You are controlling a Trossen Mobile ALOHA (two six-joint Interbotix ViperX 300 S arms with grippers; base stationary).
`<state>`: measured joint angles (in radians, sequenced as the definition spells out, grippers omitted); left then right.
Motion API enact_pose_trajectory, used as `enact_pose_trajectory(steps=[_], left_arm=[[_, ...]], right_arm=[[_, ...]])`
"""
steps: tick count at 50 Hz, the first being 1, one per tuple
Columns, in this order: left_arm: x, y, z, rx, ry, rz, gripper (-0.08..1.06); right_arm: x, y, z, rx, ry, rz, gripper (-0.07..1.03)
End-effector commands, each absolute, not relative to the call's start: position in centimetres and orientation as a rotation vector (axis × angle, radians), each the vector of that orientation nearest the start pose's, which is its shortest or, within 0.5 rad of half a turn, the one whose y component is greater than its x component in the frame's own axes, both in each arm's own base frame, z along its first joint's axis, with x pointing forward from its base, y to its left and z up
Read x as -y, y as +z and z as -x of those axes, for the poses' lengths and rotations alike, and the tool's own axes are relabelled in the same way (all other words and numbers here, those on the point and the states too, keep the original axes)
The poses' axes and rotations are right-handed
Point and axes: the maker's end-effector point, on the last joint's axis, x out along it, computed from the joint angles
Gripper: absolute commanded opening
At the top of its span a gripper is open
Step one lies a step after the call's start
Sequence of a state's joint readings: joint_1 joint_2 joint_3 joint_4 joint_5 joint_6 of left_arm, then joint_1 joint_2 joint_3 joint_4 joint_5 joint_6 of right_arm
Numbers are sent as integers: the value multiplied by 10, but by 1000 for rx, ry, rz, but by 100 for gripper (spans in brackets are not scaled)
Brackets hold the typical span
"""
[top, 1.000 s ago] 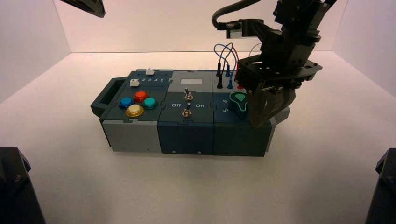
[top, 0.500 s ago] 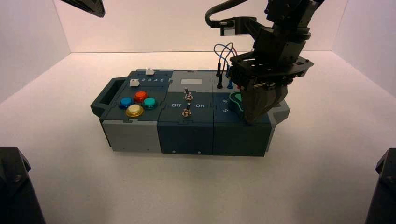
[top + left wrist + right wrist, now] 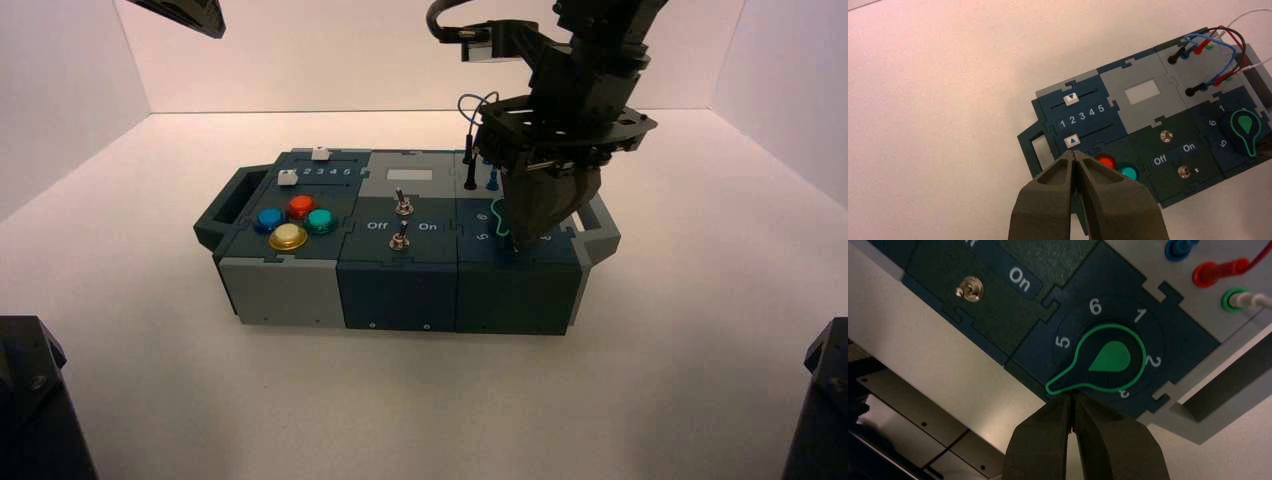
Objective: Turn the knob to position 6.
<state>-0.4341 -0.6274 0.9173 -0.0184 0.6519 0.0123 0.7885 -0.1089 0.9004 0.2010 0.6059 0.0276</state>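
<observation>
Teal knob: the dark teal knob [image 3: 1110, 357], with a bright green teardrop top face, is at the box's 4 o'clock in the high view.
Pointer: directed to about half past 6 on the dial, 12 o'clock being the box's far edge; it lies between numerals 5 [image 3: 1062, 342] and 3 [image 3: 1123, 394], not at 6.
Position 6: the white 6 [image 3: 1095, 306] is printed near 10 o'clock on the same dial.
Right gripper: the right gripper [image 3: 1071, 394] is low at the knob's near side, around 6 o'clock; fingers together, tips beside the pointer on the side of the 3. Contact cannot be told.
Left gripper: the left gripper [image 3: 1073, 152] is idle beyond the box, toward 11 o'clock in the high view; fingers together.
Toggle switches: two metal units, the far one [image 3: 403, 203] near the box's centre, the near one [image 3: 400, 238] toward 6 o'clock.
Push buttons: red [image 3: 302, 207], blue [image 3: 269, 220], green [image 3: 321, 222] and yellow [image 3: 288, 237], clustered toward 8 o'clock.
Sliders: two white caps, far [image 3: 320, 153] and near [image 3: 288, 177], toward 10 o'clock.
Wires: blue [image 3: 1220, 41] and other leads, plugged in toward 2 o'clock.
</observation>
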Motion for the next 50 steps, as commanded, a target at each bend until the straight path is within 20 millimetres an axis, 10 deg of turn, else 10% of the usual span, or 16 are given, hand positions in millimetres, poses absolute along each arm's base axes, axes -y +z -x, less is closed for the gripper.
enact_pose_trajectory(steps=[1, 50], left_arm=[[116, 189, -244, -892, -418, -198, -3], [116, 186, -245, -901, -416, -201, -3]], right_arm=[[-214, 52, -185, -1381, 615, 300, -2], [-229, 57, -199, -1361, 629, 304, -2]])
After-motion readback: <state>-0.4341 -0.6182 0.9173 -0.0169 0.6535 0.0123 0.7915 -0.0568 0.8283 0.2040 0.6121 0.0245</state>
